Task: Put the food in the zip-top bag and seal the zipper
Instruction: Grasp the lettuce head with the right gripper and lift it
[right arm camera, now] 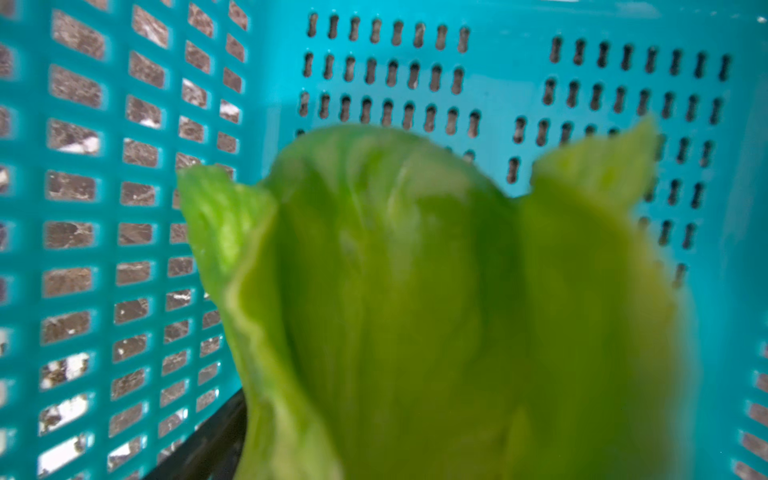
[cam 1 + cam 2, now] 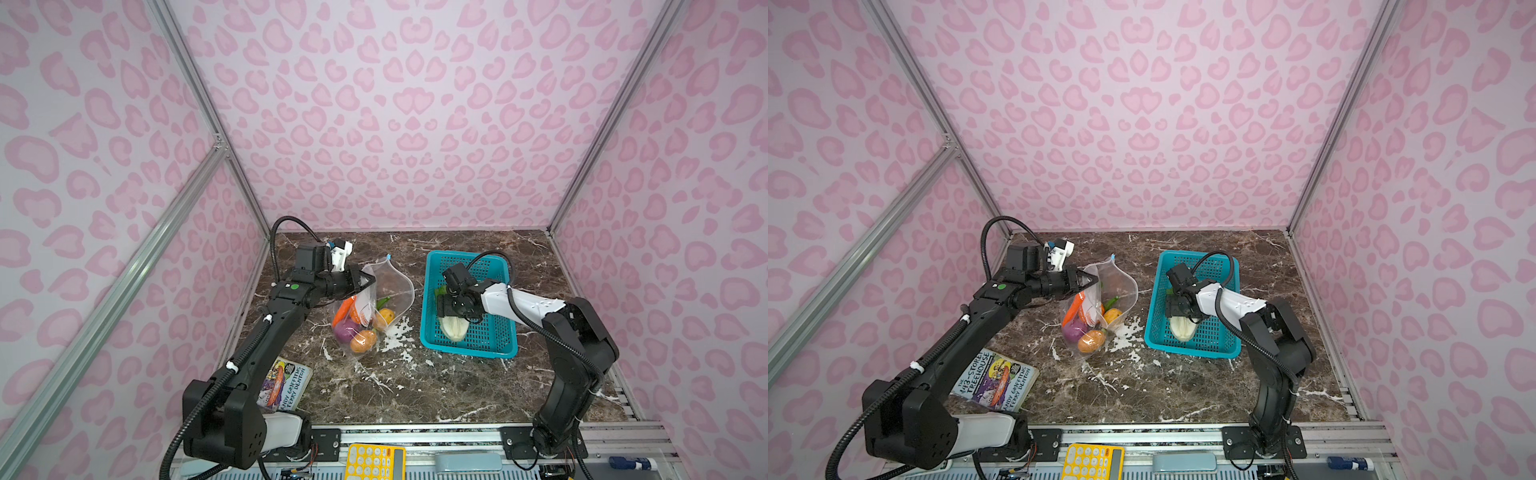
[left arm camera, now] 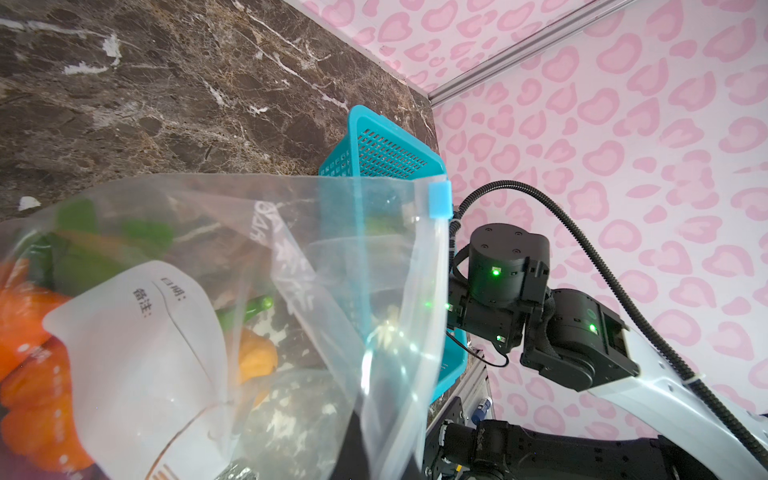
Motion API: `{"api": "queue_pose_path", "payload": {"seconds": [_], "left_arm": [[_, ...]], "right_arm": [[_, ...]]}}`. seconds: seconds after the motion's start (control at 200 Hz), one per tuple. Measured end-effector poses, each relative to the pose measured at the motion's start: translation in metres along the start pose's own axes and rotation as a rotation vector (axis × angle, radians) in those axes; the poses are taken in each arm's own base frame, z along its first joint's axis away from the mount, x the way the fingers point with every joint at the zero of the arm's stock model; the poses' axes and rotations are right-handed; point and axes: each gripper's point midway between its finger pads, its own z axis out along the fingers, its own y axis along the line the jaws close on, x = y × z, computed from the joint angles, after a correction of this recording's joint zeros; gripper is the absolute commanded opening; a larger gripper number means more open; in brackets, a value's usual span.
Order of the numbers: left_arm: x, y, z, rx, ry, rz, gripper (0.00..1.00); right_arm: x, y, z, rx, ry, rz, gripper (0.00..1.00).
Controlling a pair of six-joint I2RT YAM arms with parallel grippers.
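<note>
The clear zip-top bag (image 2: 392, 286) (image 2: 1121, 286) stands on the marble table, its mouth open toward the right. My left gripper (image 2: 368, 282) (image 2: 1094, 281) is shut on the bag's near mouth edge and holds it up. The zipper's blue slider (image 3: 440, 199) sits at the far end of the mouth. Inside lie a carrot (image 2: 341, 311), a purple onion (image 2: 345, 330) and orange pieces (image 2: 363, 340). The green-white cabbage (image 2: 453, 328) (image 1: 415, 311) lies in the teal basket (image 2: 469, 351). My right gripper (image 2: 446, 309) (image 2: 1173, 309) straddles its leafy end, jaws wide; whether they press it is hidden.
A book (image 2: 286, 384) lies at the front left beside my left arm. A yellow calculator (image 2: 374, 461) and a pale blue object (image 2: 467, 461) rest on the front rail. Pink walls enclose the table on three sides.
</note>
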Motion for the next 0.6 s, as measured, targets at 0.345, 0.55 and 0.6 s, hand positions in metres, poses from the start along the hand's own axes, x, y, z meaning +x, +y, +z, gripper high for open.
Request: {"api": "queue_pose_path", "payload": {"seconds": [0.345, 0.55, 0.6], "left_arm": [[0.000, 0.000, 0.000, -0.001, -0.001, 0.000, 0.03], [0.000, 0.000, 0.000, -0.002, -0.001, 0.000, 0.03], [0.000, 0.000, 0.000, -0.002, -0.001, 0.000, 0.03]], "right_arm": [[-0.008, -0.004, -0.013, -0.056, -0.036, 0.040, 0.62], [-0.016, -0.014, -0.038, -0.137, -0.079, 0.118, 0.59], [-0.023, -0.017, -0.050, -0.161, -0.106, 0.137, 0.59]]}}
